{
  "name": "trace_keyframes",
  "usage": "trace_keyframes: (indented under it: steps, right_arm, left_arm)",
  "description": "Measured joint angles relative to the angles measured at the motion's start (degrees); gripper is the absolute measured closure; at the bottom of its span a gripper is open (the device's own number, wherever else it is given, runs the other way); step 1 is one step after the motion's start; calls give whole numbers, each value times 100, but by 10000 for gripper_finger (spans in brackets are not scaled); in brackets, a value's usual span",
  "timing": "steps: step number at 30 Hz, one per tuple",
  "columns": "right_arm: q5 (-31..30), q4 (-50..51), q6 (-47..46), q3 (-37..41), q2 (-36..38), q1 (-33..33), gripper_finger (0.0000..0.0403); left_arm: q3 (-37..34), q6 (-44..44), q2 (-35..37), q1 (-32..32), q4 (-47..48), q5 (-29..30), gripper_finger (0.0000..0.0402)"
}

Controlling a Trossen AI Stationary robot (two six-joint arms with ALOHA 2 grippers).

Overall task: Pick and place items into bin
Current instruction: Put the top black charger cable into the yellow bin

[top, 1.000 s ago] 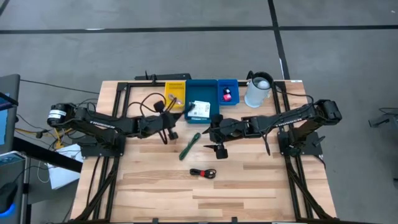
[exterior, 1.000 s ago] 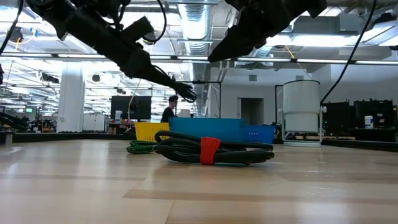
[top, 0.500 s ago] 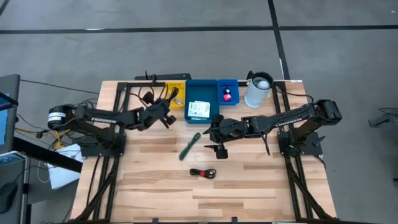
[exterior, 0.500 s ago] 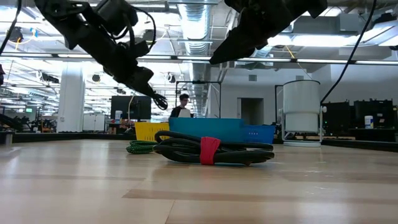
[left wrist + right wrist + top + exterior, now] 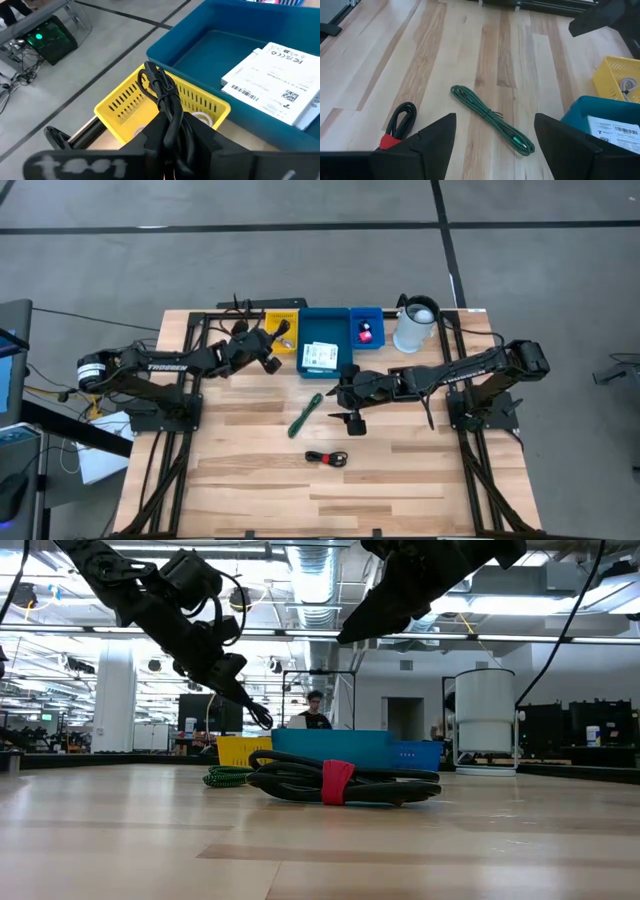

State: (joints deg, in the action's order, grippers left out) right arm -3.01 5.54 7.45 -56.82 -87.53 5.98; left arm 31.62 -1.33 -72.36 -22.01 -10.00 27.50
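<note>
The left end effector [image 5: 268,353] is clamped on a black cable [image 5: 165,97], just above the yellow bin [image 5: 283,330] at the far side. The right end effector [image 5: 347,406], fingers apart, hangs above the desk [image 5: 400,470] near the green cable [image 5: 305,415].

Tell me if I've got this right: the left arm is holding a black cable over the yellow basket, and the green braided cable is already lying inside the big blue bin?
Not quite. The green braided cable lies on the wooden table, short of the big blue bin, as the high view shows. The left gripper does hold a black cable over the yellow basket.
</note>
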Motion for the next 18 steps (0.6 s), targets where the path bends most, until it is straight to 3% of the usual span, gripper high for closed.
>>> trace_keyframes:
  steps: [10,18]
  right_arm:
    - [0,-29,-11,0,0,0,137]
    - [0,-44,-86,0,0,0,137]
  left_arm:
    - [0,-224,0,-154,-118,-141,358]
    - [0,-261,0,-152,-300,-183,315]
